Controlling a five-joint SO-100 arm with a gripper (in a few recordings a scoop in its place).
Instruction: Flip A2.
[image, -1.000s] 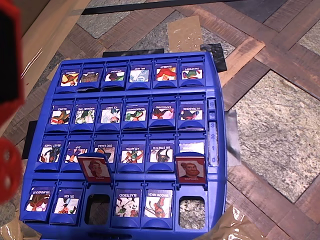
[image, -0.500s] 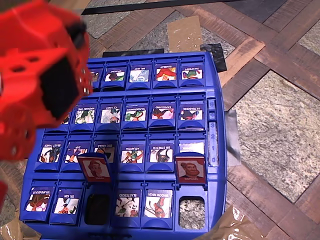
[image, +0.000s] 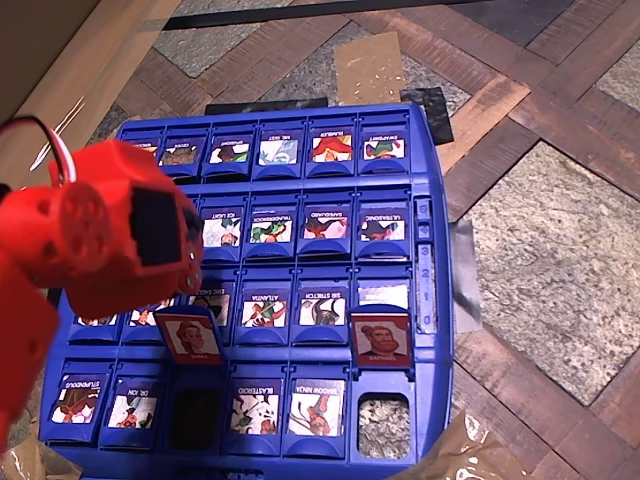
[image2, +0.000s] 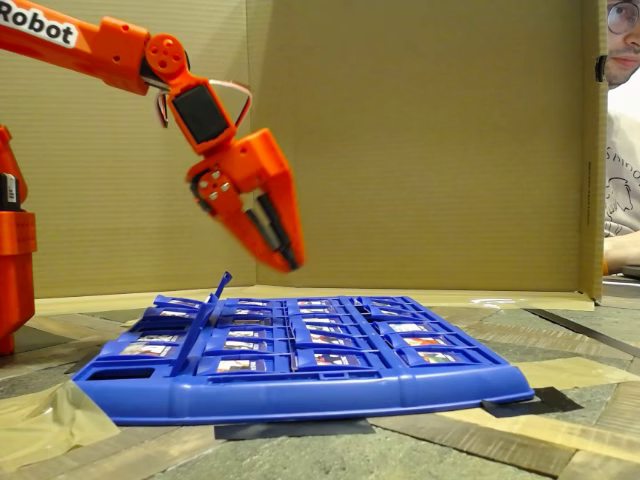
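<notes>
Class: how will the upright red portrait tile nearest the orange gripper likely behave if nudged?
The left red tile stands at the edge of an open slot in the blue board, seemingly hinged, so a light push probably swings it flat rather than sliding it. It looks thin and plastic, so it is likely light and stiff.

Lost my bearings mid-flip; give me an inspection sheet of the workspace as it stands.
Surface: patterned wood-and-stone tabletop carrying a blue game board.
Job's things: A2 stands raised, red portrait face showing, its slot open; second red tile also raised.
Clutter: brown tape patch, black patch behind the board.
Hand: hand hangs above the board, touching nothing; blurred, jaws unclear.
Cables: red and white wires loop at the wrist, clear of tiles.
Surroundings: cardboard wall; person at right edge.
</notes>
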